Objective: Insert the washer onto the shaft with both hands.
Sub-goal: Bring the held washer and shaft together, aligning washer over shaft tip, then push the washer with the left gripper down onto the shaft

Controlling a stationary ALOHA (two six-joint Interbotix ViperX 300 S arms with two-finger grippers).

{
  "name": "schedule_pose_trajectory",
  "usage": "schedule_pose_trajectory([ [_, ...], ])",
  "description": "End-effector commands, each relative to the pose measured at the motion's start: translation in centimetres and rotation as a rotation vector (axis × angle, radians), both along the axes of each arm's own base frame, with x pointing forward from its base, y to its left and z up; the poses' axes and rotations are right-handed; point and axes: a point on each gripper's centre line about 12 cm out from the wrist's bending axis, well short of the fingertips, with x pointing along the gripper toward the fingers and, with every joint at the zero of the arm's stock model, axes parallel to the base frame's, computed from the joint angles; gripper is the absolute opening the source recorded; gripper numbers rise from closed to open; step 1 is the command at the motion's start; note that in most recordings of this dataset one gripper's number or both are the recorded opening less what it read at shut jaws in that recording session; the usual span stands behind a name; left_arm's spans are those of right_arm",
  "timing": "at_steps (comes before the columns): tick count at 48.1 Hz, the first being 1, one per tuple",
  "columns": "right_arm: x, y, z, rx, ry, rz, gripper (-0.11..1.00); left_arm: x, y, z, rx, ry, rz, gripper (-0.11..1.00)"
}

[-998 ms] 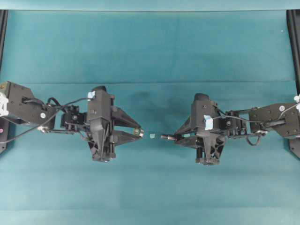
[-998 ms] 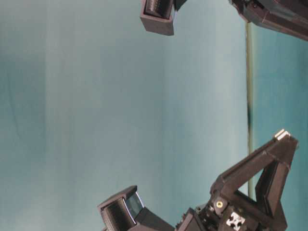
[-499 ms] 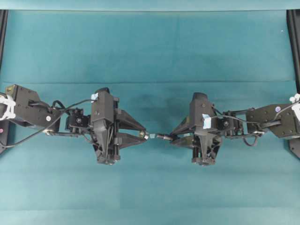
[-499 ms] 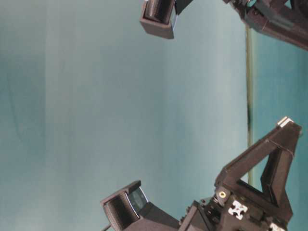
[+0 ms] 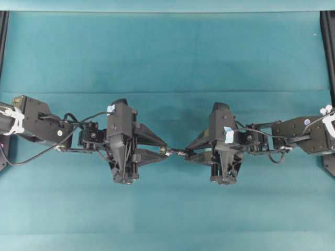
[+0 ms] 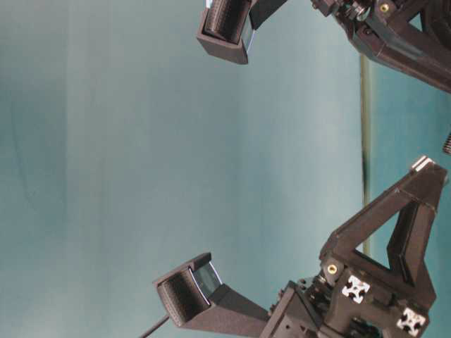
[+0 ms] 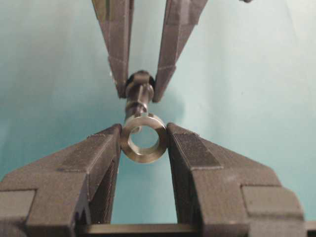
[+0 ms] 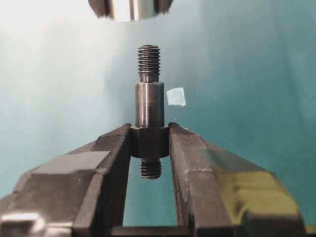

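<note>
My left gripper (image 7: 144, 132) is shut on the washer (image 7: 144, 138), a silvery ring pinched at its sides with its hole facing forward. My right gripper (image 8: 149, 131) is shut on the hex collar of the shaft (image 8: 149, 102), a dark stepped rod whose threaded tip points at the washer (image 8: 131, 7). A small gap separates tip and ring in the right wrist view. From the left wrist view the shaft (image 7: 139, 94) sits slightly up and left of the hole. Overhead, the left gripper (image 5: 163, 151) and right gripper (image 5: 187, 153) face each other at mid-table, with the shaft (image 5: 179, 152) between them.
A pale blue tape square (image 8: 176, 97) lies on the teal cloth beneath the shaft. Black frame rails stand at the left edge (image 5: 3, 31) and right edge (image 5: 327, 31) of the table. Both arms stretch in from the sides.
Both grippers have moved toward each other. The wide gap between washer and shaft tip has closed to almost nothing. Neither grip has changed.
</note>
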Motion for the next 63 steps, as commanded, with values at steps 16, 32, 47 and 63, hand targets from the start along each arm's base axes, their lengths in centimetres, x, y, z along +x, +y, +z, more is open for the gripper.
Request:
schedule_pose_trajectory([
  [16, 0.7, 0.2, 1.0, 0.01, -0.06, -0.003, 0.0, 0.6, -0.2, 0.2, 0.0, -0.018, -0.005, 0.35],
  [32, 0.7, 0.6, 1.0, 0.016, -0.061, 0.006, 0.0, 0.9, -0.1, 0.0, 0.0, -0.015, -0.003, 0.35],
  [47, 0.8, 0.6, 1.1, 0.016, -0.072, 0.006, 0.0, 1.5, -0.1, 0.1, -0.001, -0.025, -0.003, 0.35],
  [63, 0.9, 0.6, 1.3, 0.016, -0.087, 0.004, 0.0, 2.1, -0.2, 0.1, -0.001, -0.028, -0.003, 0.35],
])
